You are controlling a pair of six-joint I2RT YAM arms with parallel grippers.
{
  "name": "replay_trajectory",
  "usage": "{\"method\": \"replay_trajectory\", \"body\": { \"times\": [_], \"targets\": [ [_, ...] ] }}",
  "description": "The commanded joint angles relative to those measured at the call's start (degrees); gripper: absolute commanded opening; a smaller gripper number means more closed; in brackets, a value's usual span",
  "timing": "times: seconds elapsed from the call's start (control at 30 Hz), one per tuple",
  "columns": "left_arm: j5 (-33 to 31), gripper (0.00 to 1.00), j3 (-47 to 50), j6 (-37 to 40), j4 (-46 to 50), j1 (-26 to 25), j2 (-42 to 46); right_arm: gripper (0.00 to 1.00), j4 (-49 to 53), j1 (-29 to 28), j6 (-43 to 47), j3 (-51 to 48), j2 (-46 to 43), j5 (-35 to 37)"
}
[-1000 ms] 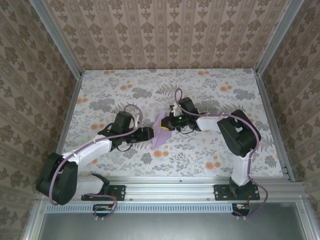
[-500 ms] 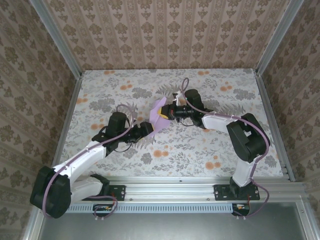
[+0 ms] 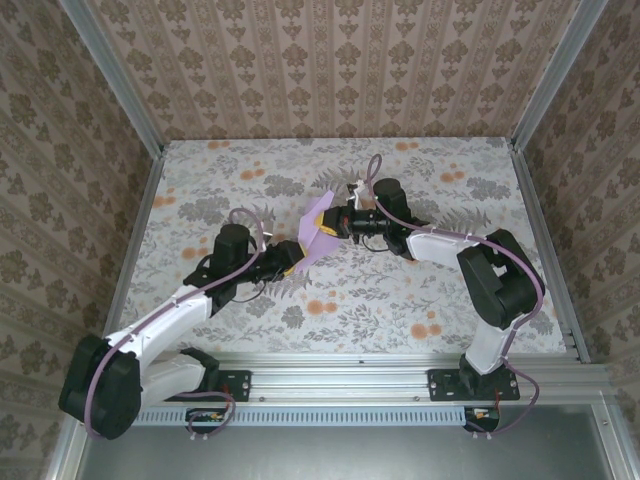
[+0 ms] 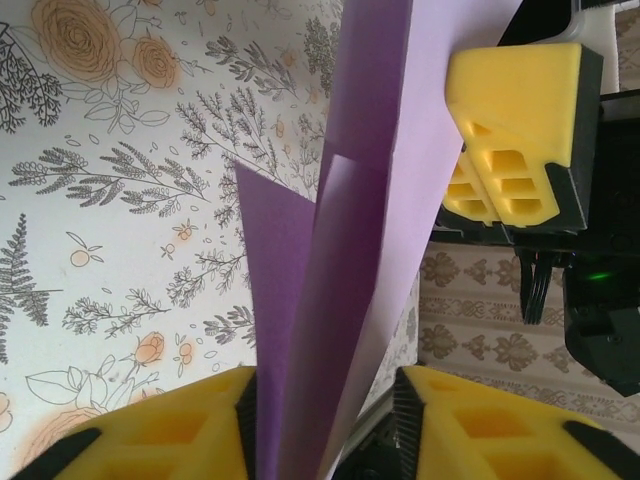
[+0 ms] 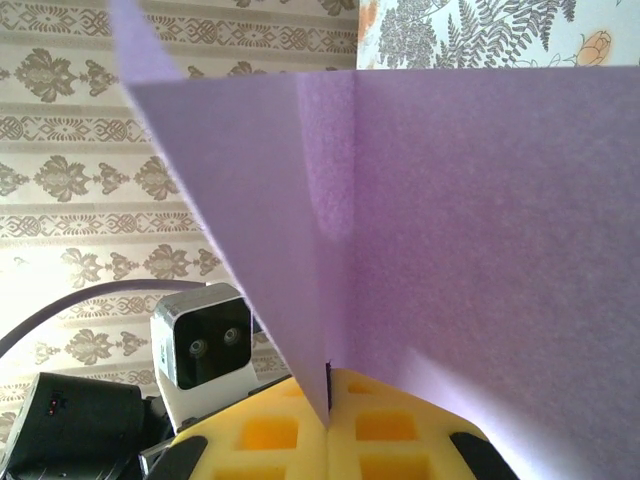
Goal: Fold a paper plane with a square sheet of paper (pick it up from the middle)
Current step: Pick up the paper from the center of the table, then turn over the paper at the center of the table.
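While R gripper (image 3: pixel 341 227) clamps paper (image 3: pixel 320 215) tight, L gripper (image 3: pixel 297 252) straddles it, jaws part-spread.

square sheet of paper (image 3: pixel 320 228): plain lavender-purple
tabletop (image 3: pixel 250 180): pale ground, grey leaf sprigs, orange blossoms
walls (image 3: pixel 340 60): beige-brown, striped damask motifs
left fingers (image 4: pixel 170 435): yellow pads, black backing
right fingers (image 5: pixel 270 440): yellow
arms (image 3: pixel 175 312): white links, black joints
frame rails (image 3: pixel 400 365): silver-grey

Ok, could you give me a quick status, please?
Right gripper shut on paper. Left gripper open, straddling its fold. Paper partly folded, upright. Nothing in the way.
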State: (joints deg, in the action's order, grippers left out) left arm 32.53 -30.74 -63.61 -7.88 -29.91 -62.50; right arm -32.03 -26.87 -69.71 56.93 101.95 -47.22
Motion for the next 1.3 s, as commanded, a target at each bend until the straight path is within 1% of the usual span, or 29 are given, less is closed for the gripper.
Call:
{"method": "replay_trajectory", "body": {
  "times": [0.0,0.27,0.37,0.47,0.63,0.73,0.8,0.9,1.0,1.07,1.1,1.17,1.23,1.27],
  "targets": [
    [1.4,0.36,-1.9,-0.2,-1.9,0.1,0.4,0.00,-2.7,0.2,-1.3,-0.6,-1.9,-1.5],
    [1.6,0.19,-2.3,1.0,-1.4,0.2,-0.6,0.00,-3.2,0.3,-1.6,-0.9,-1.7,-1.5],
    [1.7,0.10,-2.6,1.5,-1.3,0.2,-0.8,0.00,-3.4,0.4,-1.8,-1.0,-1.5,-1.6],
    [1.6,0.08,-3.2,2.7,0.2,0.3,-0.8,0.02,-3.7,0.7,-1.9,-1.3,-1.4,-1.6],
    [1.0,0.07,-4.2,4.5,2.9,0.5,-1.0,0.21,-3.2,1.4,-1.4,-2.0,-1.6,-1.3],
    [-0.5,0.07,-6.1,7.6,7.8,0.6,-1.0,0.32,-1.6,2.5,0.0,-2.9,-1.9,-0.9],
    [-1.4,0.08,-7.4,9.8,10.8,0.6,-1.1,0.35,1.4,3.4,2.4,-3.5,-2.7,-0.5],
    [-4.0,0.08,-10.9,15.2,18.7,0.6,-1.5,0.38,6.3,4.7,6.4,-4.1,-4.1,-0.1],
    [-9.2,0.08,-15.3,22.5,28.7,0.2,-2.1,0.41,12.6,5.9,10.9,-4.0,-5.9,0.9],
    [-14.4,0.08,-19.2,27.8,36.1,-0.4,-3.2,0.42,16.1,6.8,13.6,-3.9,-7.1,1.5],
    [-18.1,0.08,-21.4,30.5,40.2,-1.1,-3.9,0.42,17.5,7.4,14.6,-4.1,-7.7,1.6],
    [-28.3,0.08,-26.0,35.2,48.2,-3.6,-5.7,0.43,20.3,8.5,16.5,-4.1,-8.8,2.1],
    [-41.6,0.08,-31.4,38.6,56.8,-7.8,-9.6,0.44,23.5,9.6,18.9,-4.1,-9.9,3.0],
    [-45.7,0.08,-33.5,39.0,59.7,-9.1,-11.5,0.44,24.4,10.0,19.4,-4.2,-10.3,3.0]
  ]
}}
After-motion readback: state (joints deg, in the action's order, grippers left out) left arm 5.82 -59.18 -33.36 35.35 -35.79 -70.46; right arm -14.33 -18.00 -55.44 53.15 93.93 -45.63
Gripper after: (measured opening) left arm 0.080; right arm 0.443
